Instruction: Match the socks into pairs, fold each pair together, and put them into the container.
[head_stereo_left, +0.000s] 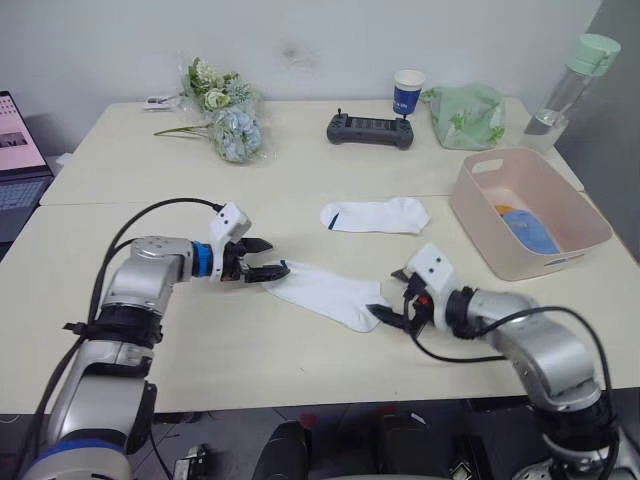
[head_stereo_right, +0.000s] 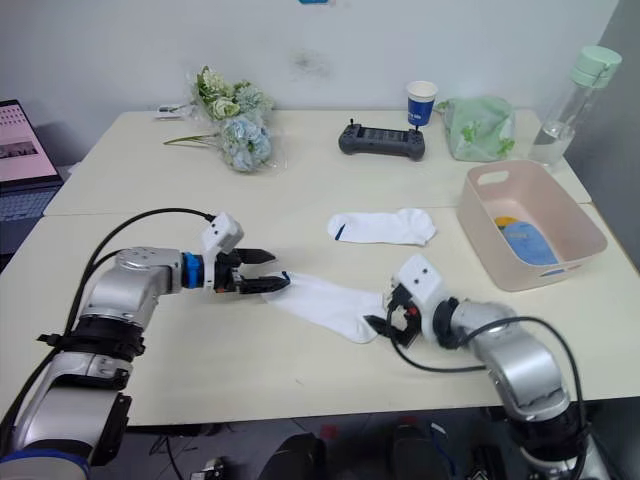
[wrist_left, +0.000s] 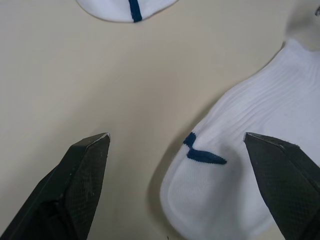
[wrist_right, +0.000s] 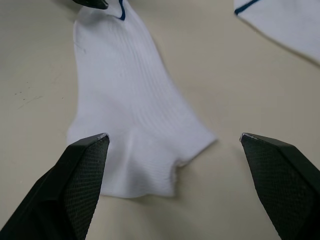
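A white sock (head_stereo_left: 325, 293) lies flat near the table's (head_stereo_left: 120, 170) front edge, its twin (head_stereo_left: 375, 215) just behind it toward the middle. The left gripper (head_stereo_left: 262, 262) stands spread wide at one end, the right gripper (head_stereo_left: 392, 300) equally agape at the other; neither holds anything. The pink container (head_stereo_left: 478, 232) sits at the right edge with blue and orange socks inside. To do this well, both grippers should probably pinch fabric alone, low and together.
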